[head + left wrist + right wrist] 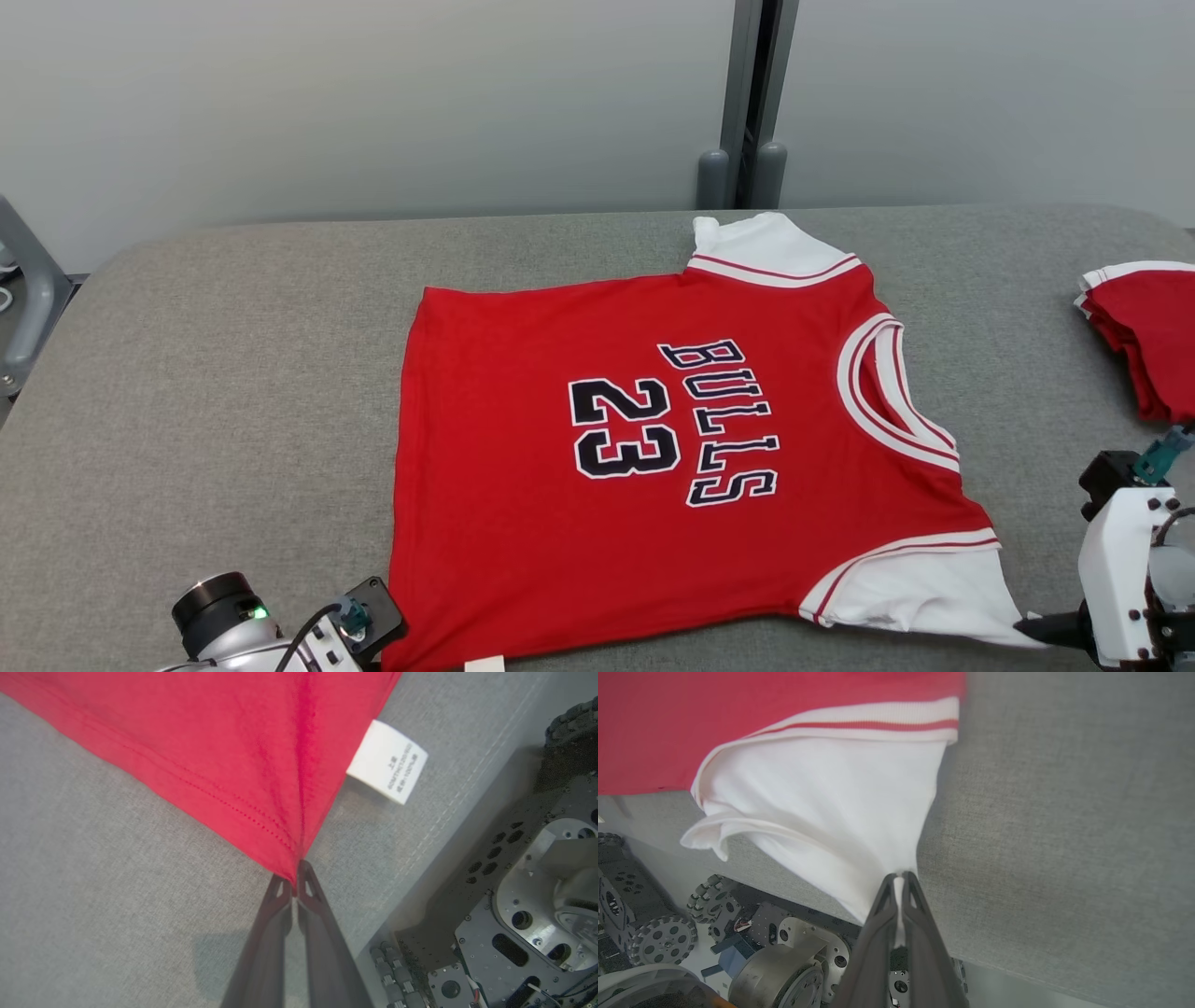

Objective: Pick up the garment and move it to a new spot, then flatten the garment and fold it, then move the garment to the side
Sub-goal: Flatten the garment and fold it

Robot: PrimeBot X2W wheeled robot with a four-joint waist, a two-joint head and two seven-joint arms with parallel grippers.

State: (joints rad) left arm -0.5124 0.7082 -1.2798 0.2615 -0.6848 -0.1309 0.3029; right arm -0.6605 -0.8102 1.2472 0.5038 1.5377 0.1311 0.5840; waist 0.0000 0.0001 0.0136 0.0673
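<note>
The garment (pixel 653 448) is a red jersey with white sleeves and "BULLS 23" on it, spread flat on the grey table (pixel 233 373), neck to the right. My left gripper (pixel 295 882) is shut on the red hem corner (pixel 280 854) at the near left, beside a white care label (pixel 387 760). My right gripper (pixel 900 879) is shut on the tip of the near white sleeve (pixel 840 812), close to the table's front edge. In the head view the left wrist (pixel 280 625) shows at the bottom left and the right gripper (pixel 1050 627) at the bottom right.
A stack of folded red and white garments (pixel 1144 327) lies at the table's right edge. A grey post (pixel 747 112) stands behind the table against the wall. The robot's wheeled base (pixel 738 942) shows below the front edge.
</note>
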